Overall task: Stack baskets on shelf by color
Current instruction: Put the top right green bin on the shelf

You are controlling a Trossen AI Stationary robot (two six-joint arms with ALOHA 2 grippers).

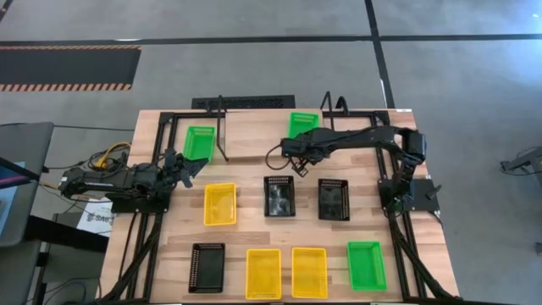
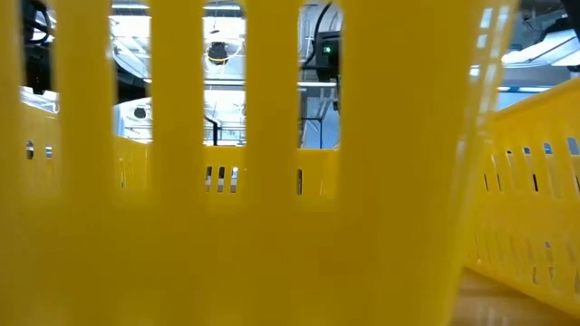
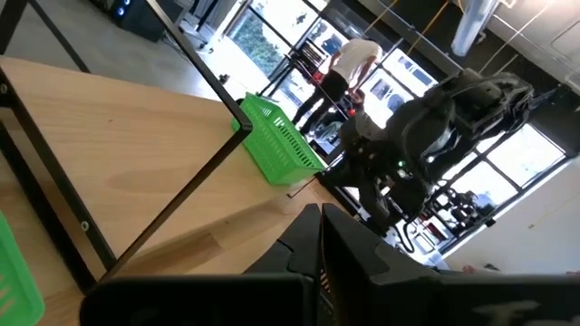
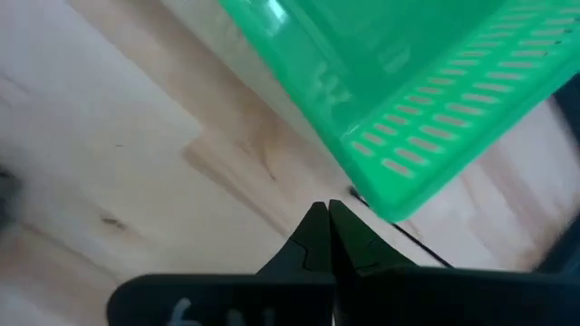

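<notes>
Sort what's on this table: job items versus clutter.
Job:
- green baskets
- yellow baskets
- black baskets
- shelf

Clutter:
- yellow cables
- paper sheet

Setting of the workspace. A pale wooden table top (image 1: 254,144) sits on a grey concrete floor (image 1: 254,76) crossed by dark seams. A band of orange-and-black hazard striping (image 1: 68,85) marks the floor beyond the table, beside a dark mat (image 1: 68,63). A sheet of printed paper (image 1: 95,216) lies at the table's edge. The left wrist view shows large bright windows (image 3: 272,36) at the room's far side, with a person in a white top (image 3: 349,63) standing before them.
</notes>
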